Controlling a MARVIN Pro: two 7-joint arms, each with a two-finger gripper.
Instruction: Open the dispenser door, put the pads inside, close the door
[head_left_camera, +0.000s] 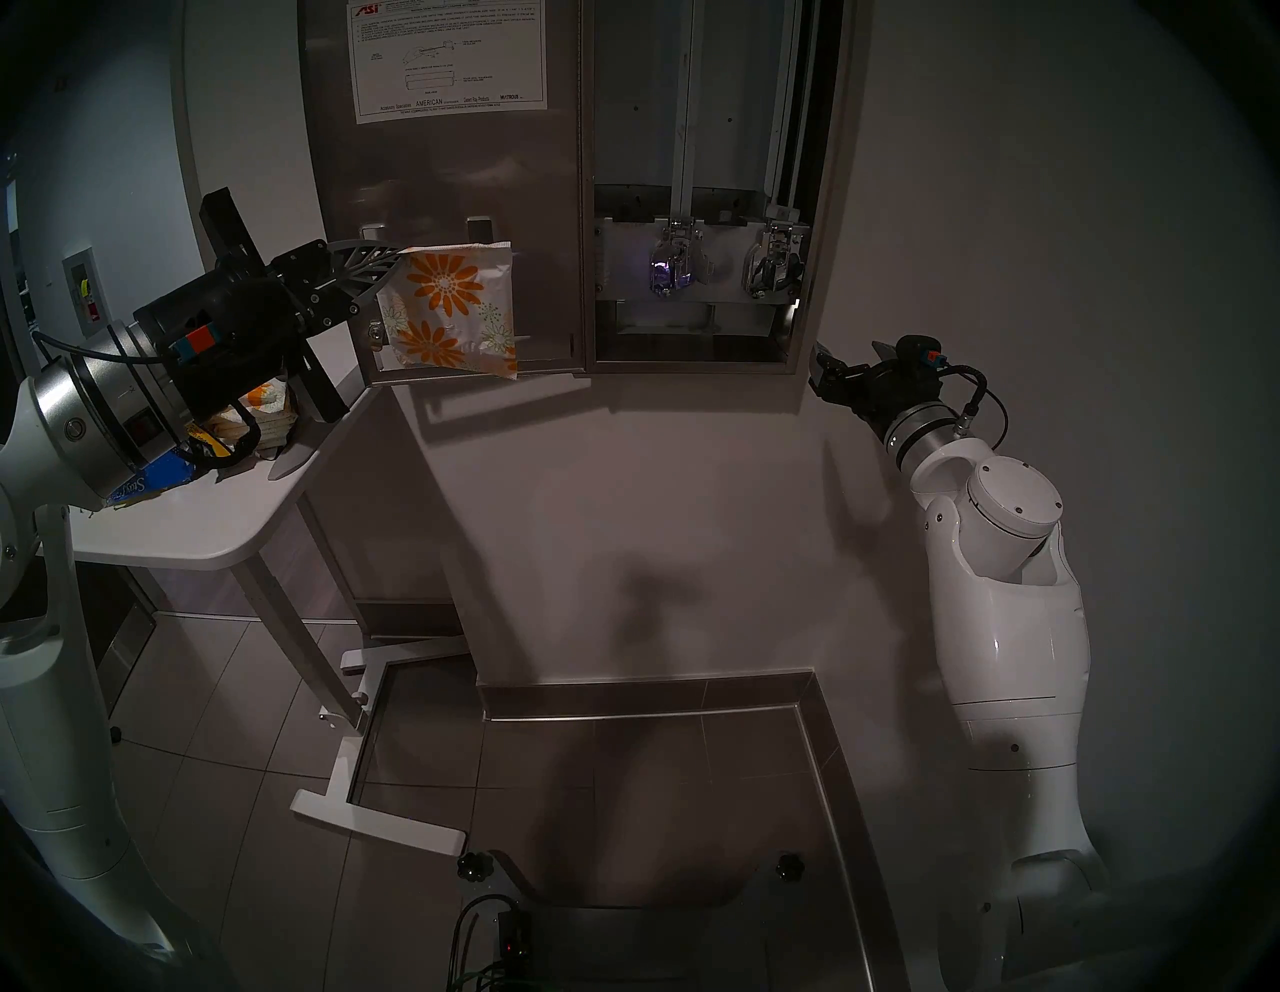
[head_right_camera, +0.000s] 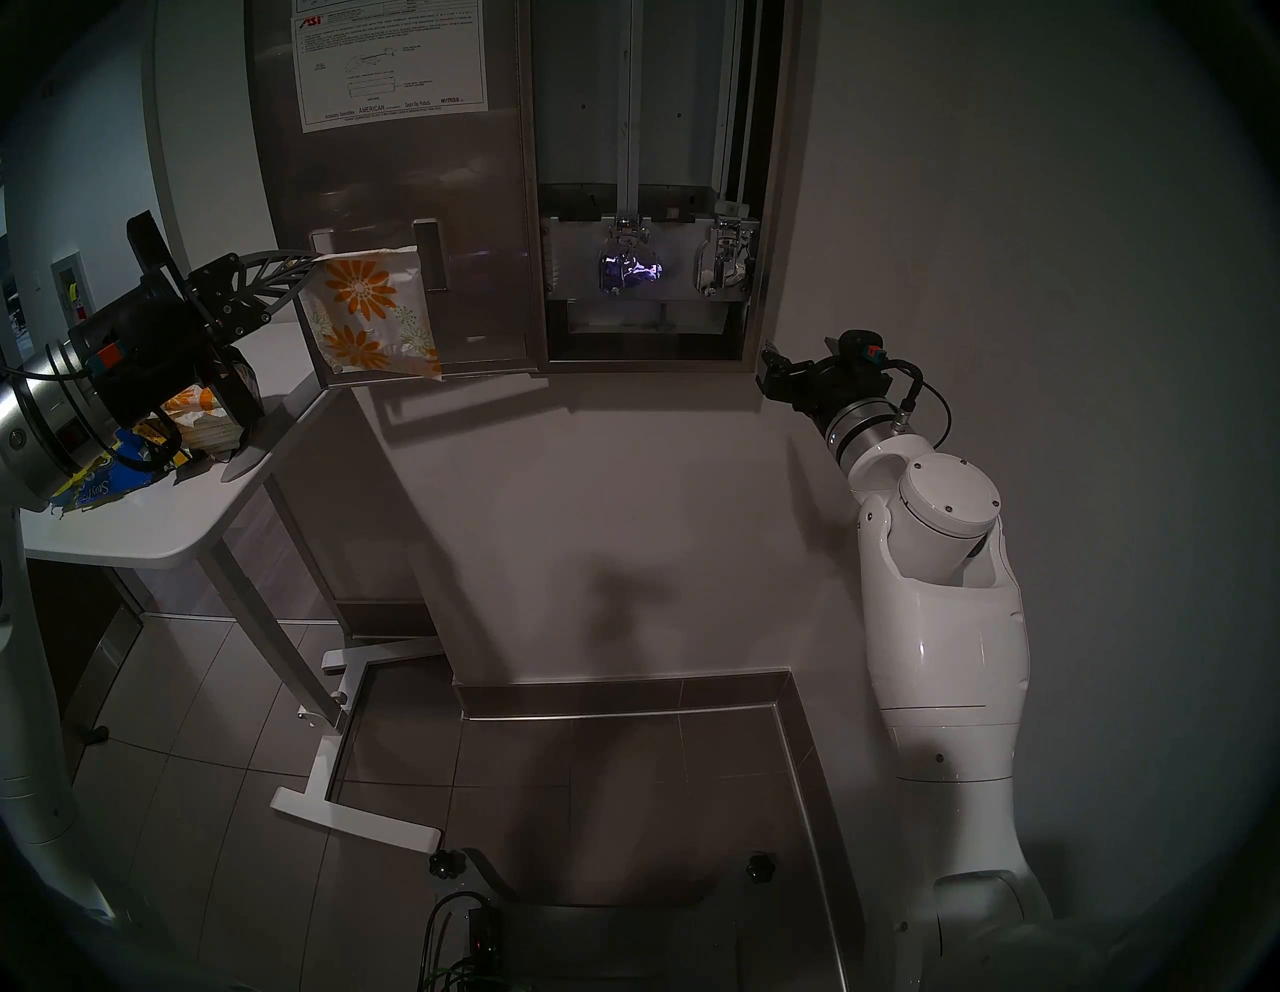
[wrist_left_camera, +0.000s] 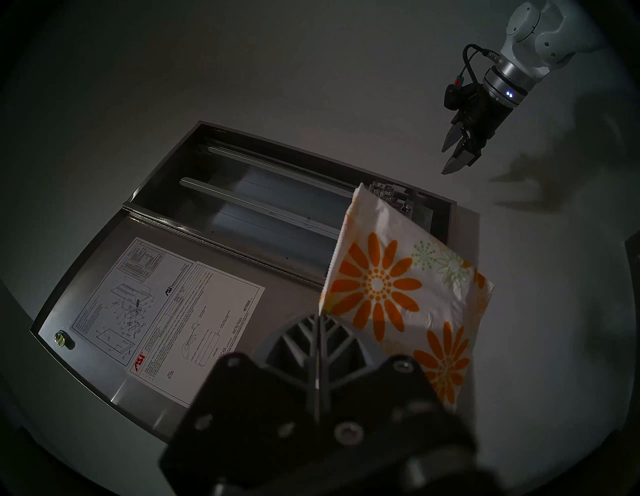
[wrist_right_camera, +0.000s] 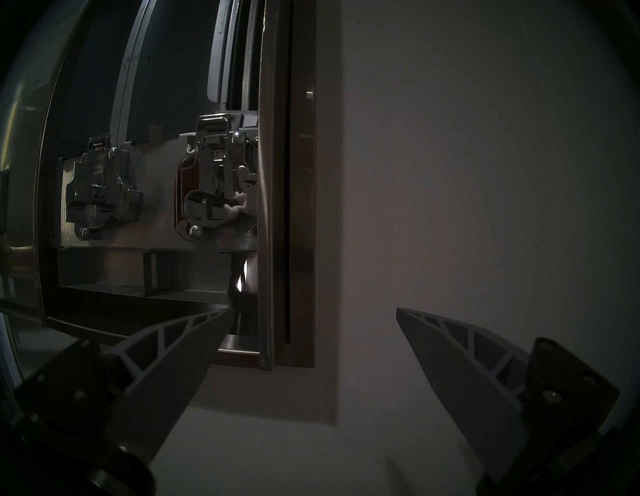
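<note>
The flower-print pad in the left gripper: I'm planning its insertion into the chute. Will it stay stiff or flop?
Probably floppy: the pad hangs down from one pinched corner in the left gripper. Likely light, since that thin grip carries it. Its crinkled, glossy wrapper may be slippery.

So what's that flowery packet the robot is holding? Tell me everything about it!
The pad is a flat, soft, crinkly white wrapped packet printed with big orange daisies and small pale green flowers. It hangs in the air by one top corner, pinched by the shut left gripper. It dangles in front of the open dispenser door, touching nothing else that can be seen.
</note>
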